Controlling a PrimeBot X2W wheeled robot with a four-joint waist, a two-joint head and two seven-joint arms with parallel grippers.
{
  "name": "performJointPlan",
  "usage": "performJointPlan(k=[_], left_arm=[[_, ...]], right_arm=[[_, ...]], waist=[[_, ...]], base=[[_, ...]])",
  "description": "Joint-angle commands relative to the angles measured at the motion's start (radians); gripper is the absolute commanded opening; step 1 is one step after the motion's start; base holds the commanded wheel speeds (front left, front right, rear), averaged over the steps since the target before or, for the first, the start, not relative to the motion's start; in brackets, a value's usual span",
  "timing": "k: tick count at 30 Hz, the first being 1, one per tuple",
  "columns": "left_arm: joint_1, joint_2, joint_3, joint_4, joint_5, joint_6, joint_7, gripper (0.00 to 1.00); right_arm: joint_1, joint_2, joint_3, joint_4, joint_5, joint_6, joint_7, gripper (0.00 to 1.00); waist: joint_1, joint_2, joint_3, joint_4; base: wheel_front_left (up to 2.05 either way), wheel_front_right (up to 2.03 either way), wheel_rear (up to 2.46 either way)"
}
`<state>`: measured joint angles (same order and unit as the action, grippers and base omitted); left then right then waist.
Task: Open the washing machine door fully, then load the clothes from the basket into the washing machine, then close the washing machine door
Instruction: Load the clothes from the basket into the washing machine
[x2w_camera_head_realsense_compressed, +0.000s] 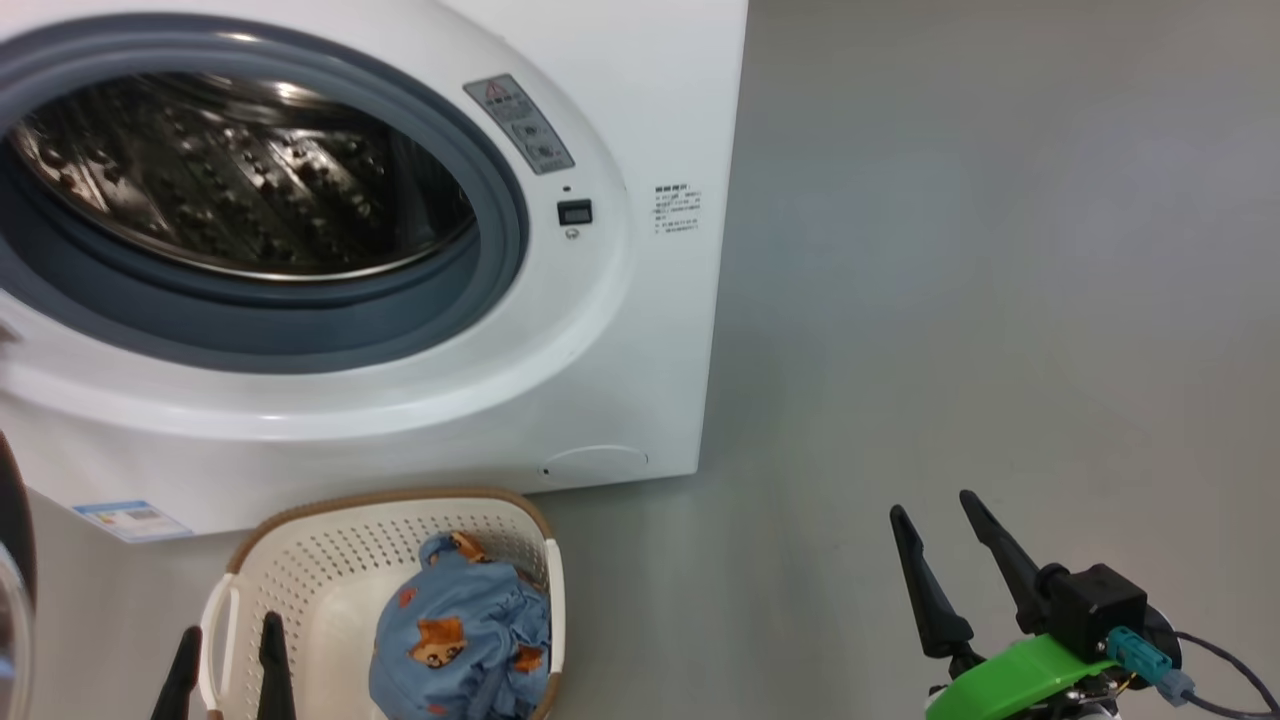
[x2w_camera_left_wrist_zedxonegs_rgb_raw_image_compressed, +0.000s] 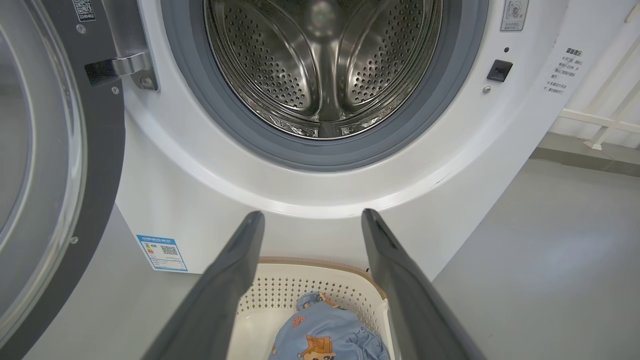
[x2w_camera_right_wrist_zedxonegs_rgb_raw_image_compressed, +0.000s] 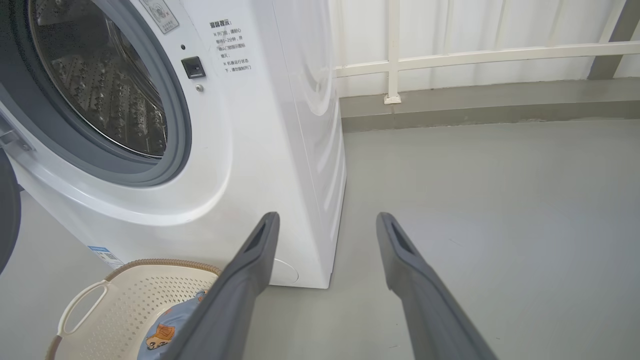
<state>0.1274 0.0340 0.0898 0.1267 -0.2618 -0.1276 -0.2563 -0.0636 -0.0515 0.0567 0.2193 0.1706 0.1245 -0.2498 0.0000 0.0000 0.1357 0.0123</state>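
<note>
— Where's the load?
— The clothes (x2w_camera_head_realsense_compressed: 460, 640) sit bunched in the basket (x2w_camera_head_realsense_compressed: 320, 570). Soft, light, floppy; I'd pinch the raised top fold. My left end effector (x2w_camera_head_realsense_compressed: 230, 628) and right end effector (x2w_camera_head_realsense_compressed: 932, 505) are spread, empty.

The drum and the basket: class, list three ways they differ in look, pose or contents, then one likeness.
The drum is shiny steel; the basket is cream plastic with a brown rim.
The drum opens forward from the washing machine; the basket opens upward on the floor.
The drum shows bare metal inside; the basket holds the clothes.
Both have perforated walls.
</note>
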Motion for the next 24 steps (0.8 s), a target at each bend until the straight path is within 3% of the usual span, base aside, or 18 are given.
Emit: performJointPlan(k=[1,14,24], left_arm=[[-0.054,0.016,0.026,-0.006,-0.007,-0.002,-0.006,1.0],[-0.145,0.019,-0.018,0.093,-0.027,-0.003,-0.006,1.0],[-0.299,0.1,-0.098,0.244,-0.111,-0.003,-0.006,1.0]], right_arm=[[-0.04,0.001,0.027,-0.021,0.005,0.006,-0.012,1.0],[-0.075,0.001,0.022,-0.026,0.013,0.006,-0.012,1.0],[-0.129,0.001,0.022,-0.057,0.006,0.006,-0.012,1.0]], waist=[[0.0,0.0,0.033,-0.006],[0.0,0.0,0.165,-0.029],[0.0,0.0,0.339,-0.07]], base=[[0.0,0.0,0.0],[0.0,0.0,0.0],[0.0,0.0,0.0]])
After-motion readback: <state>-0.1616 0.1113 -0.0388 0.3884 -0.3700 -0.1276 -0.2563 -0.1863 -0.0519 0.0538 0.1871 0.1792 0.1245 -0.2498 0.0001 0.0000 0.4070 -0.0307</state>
